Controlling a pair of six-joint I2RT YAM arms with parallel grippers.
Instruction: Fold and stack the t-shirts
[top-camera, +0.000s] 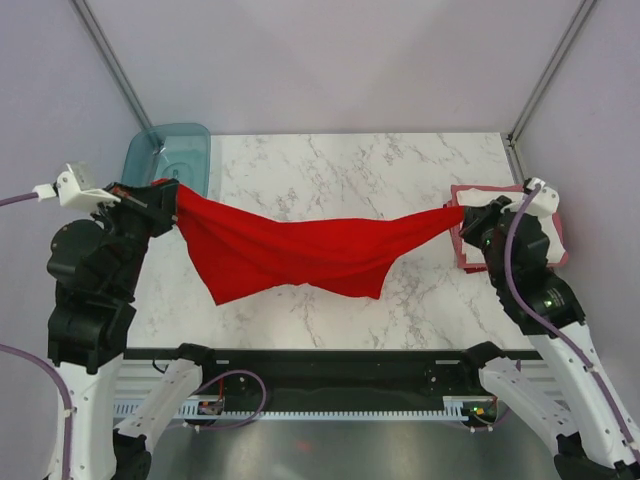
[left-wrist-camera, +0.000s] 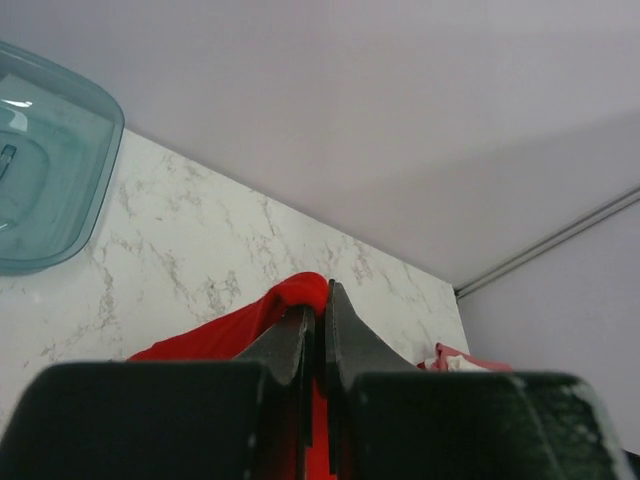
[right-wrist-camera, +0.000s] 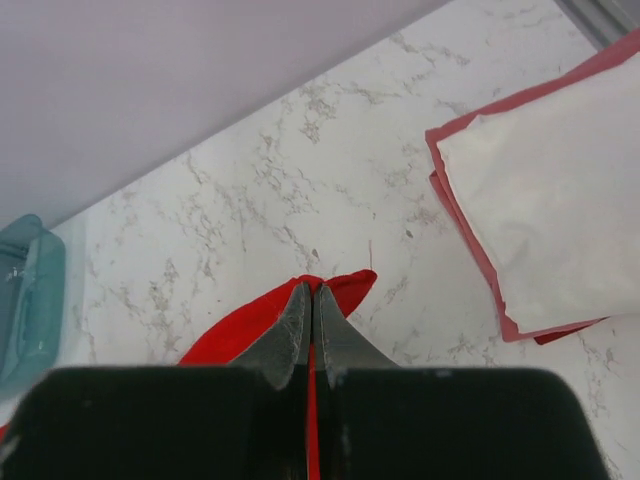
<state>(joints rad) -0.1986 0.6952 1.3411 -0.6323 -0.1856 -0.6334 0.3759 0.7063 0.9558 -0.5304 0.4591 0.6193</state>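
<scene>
The bright red t-shirt (top-camera: 300, 250) hangs stretched above the marble table between both grippers. My left gripper (top-camera: 172, 198) is shut on its left end, with red cloth (left-wrist-camera: 290, 296) bunched at the fingertips. My right gripper (top-camera: 462, 214) is shut on its right end, red cloth (right-wrist-camera: 345, 290) showing past the tips. The white t-shirt (right-wrist-camera: 550, 210) lies folded on top of the dull pinkish-red t-shirt (right-wrist-camera: 470, 240) at the table's right edge, partly hidden under my right arm in the top view (top-camera: 556, 235).
A translucent teal plastic tub (top-camera: 170, 155) stands at the back left corner, also in the left wrist view (left-wrist-camera: 40, 170). The enclosure's grey walls and metal corner posts bound the table. The black rail runs along the near edge (top-camera: 330, 362).
</scene>
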